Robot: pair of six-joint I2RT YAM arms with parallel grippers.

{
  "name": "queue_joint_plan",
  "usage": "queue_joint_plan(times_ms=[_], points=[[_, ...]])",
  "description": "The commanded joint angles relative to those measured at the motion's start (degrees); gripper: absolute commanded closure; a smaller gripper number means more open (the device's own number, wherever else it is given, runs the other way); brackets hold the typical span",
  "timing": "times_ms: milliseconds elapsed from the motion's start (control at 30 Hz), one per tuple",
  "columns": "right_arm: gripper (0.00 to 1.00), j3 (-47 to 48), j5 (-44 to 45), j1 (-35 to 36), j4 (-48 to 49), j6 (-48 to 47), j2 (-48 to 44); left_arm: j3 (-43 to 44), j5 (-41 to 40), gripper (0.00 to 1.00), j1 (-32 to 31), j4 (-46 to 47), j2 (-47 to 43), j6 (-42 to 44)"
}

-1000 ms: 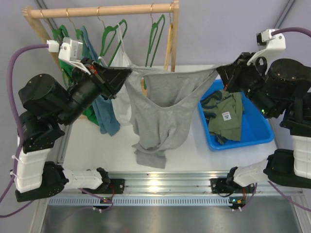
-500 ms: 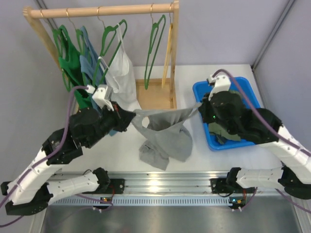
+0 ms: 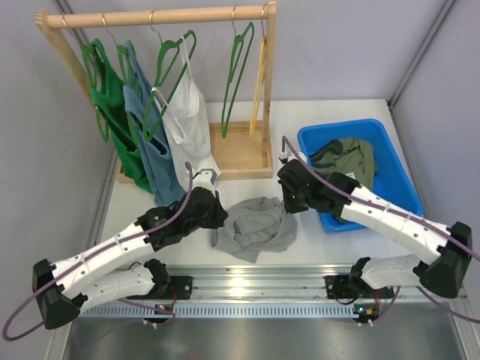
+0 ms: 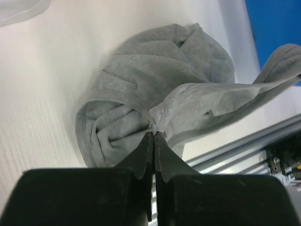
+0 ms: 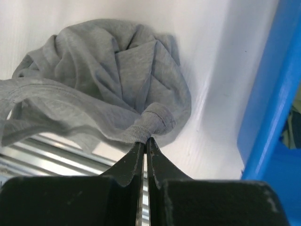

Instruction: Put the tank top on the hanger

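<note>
The light grey tank top (image 3: pixel 255 229) lies crumpled on the white table in front of the rack. My left gripper (image 3: pixel 215 215) is low at its left edge, shut on a bunched piece of its hem (image 4: pixel 154 133). My right gripper (image 3: pixel 289 204) is low at its right edge, shut on a rolled edge of the fabric (image 5: pixel 145 139). The cloth shows in the left wrist view (image 4: pixel 141 80) and the right wrist view (image 5: pixel 108 61). One empty green hanger hangs on the wooden rack, apart from both grippers.
The wooden rack (image 3: pixel 154 15) at the back holds a green garment (image 3: pixel 111 112), a blue top (image 3: pixel 154 161), a white tank top (image 3: pixel 187 124) and a yellow hanger (image 3: pixel 259 75). A blue bin (image 3: pixel 390 157) with an olive garment (image 3: pixel 349 161) stands right. A metal rail (image 3: pixel 247 289) runs along the near edge.
Both arms came down from holding the tank top stretched in the air. The top now lies bunched on the table, and the grippers are closer together.
</note>
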Motion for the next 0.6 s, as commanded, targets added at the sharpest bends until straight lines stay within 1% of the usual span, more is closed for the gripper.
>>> queue_joint_plan(times_ms=[0,33,67,133,233,333,367,400,433,467,500,533,567], points=[[1.00,-1.42,-6.27,-4.23,9.96,-2.40,5.36,-2.16,1.50,1.00,4.08,10.82,3.00,0.76],[1.00,-1.59,-6.88,-4.93,10.85,-2.58,6.67,-2.95,2.38,1.00,6.97,11.97,3.44,1.20],[1.00,-1.51,-7.59,-5.72,11.55,-2.67,9.12,-4.53,4.65,1.00,8.56,13.03,4.23,1.38],[1.00,-0.89,-7.33,-5.90,12.26,-2.93,11.07,-5.68,5.90,1.00,12.25,15.06,5.02,1.82],[1.00,-0.98,-6.72,-6.08,12.70,-2.93,13.28,-7.09,7.31,1.00,15.33,16.02,6.08,2.87],[0.99,-1.85,-6.89,-6.08,12.62,-2.67,13.19,-8.23,10.11,0.99,16.05,17.34,6.78,3.66],[0.94,-2.29,-6.63,-5.99,12.70,-2.50,12.23,-8.58,11.17,0.95,16.05,17.69,6.70,3.84],[0.92,-2.99,-6.54,-6.08,12.70,-2.41,11.70,-8.67,12.48,0.90,16.05,17.87,6.52,3.84],[0.89,-3.26,-6.28,-6.17,12.70,-2.32,11.17,-8.85,12.93,0.79,15.96,17.87,6.26,4.02],[0.83,-3.53,-6.10,-6.08,12.70,-2.32,10.21,-8.85,13.11,0.73,16.05,17.44,5.56,4.11],[0.80,-3.79,-6.10,-6.08,12.70,-2.32,9.68,-8.67,13.11,0.69,15.96,17.00,4.95,4.11],[0.77,-3.97,-6.36,-6.08,12.79,-2.32,9.07,-8.50,12.76,0.62,16.05,16.56,4.51,4.37],[0.71,-4.06,-6.54,-5.99,12.79,-2.41,8.10,-7.89,12.41,0.60,15.96,14.90,3.28,4.46]])
